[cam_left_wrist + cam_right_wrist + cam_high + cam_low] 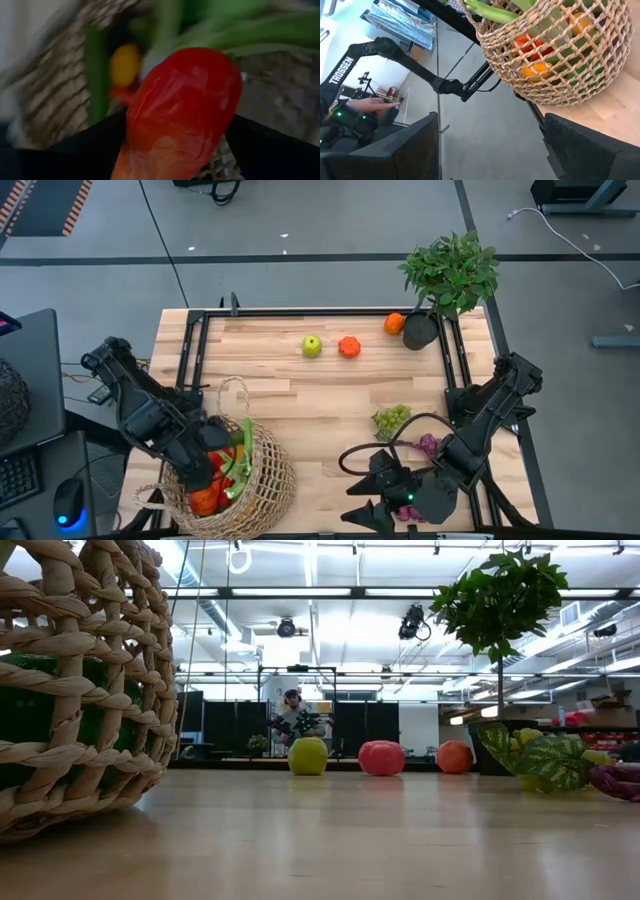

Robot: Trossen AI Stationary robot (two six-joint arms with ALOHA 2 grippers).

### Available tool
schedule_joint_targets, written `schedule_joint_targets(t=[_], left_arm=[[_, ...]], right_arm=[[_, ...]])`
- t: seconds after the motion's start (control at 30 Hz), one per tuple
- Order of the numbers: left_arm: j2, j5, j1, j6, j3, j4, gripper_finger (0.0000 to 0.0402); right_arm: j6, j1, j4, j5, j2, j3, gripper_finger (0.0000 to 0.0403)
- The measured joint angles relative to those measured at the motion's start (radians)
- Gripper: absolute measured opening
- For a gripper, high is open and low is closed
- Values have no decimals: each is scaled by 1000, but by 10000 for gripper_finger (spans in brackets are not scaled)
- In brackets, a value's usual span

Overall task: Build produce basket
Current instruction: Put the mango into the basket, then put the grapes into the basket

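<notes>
The tan wicker basket (262, 485) stands on its base at the table's near left and holds a leek, peppers and other produce (535, 55). My left gripper (208, 458) points down into the basket's mouth, with a glossy red pepper (182, 105) between its fingers. My right gripper (372, 502) hovers open and empty at the near right, aimed at the basket (555, 60). Green grapes (392, 418) and purple onions (428, 445) lie on the table beside the right arm. A green apple (312, 346), a red tomato (349, 347) and an orange (395, 324) sit near the far edge. My left gripper has the red pepper between its two fingers (80, 152), which meet the pepper's broad sides (134, 117). The fingers come from above, pointing steeply down. The pepper hangs over the produce inside the basket. Blur hides whether its lower end rests on anything.
A leafy plant in a black pot (450, 275) stands at the far right corner beside the orange. A black frame (200, 360) borders the tabletop. Bare wood lies in the table's middle (320, 410). The basket's thin loop handle (232, 385) arches beside the left arm.
</notes>
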Motion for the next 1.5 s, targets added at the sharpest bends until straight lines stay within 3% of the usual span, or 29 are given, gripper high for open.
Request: schedule_joint_targets(t=[0.1,0.23,0.53,0.67,0.77,0.9,1.03,1.23,1.37,1.5], left_arm=[[0,12,-25,83,0,127,371],[8,13,-19,15,0,116,397],[7,21,-17,-47,0,102,397],[7,19,4,-62,0,132,397],[3,45,32,-62,35,139,396],[0,65,78,-29,149,132,396],[-1,25,122,83,289,154,396],[-1,-276,191,366,396,364,396],[6,-297,271,567,378,583,396],[41,-298,336,653,364,757,396]], right_arm=[[0,10,0,0,0,0,366],[0,26,-2,26,0,0,366],[-8,32,-20,40,1,0,366],[-8,27,-51,94,1,0,366],[22,2,-140,102,1,0,366],[60,-52,-305,33,1,0,366],[90,-114,-487,-45,1,0,366],[206,-192,-838,-93,7,-2,356],[207,-237,-937,-162,6,-39,340],[118,-286,-927,-254,6,-113,322]])
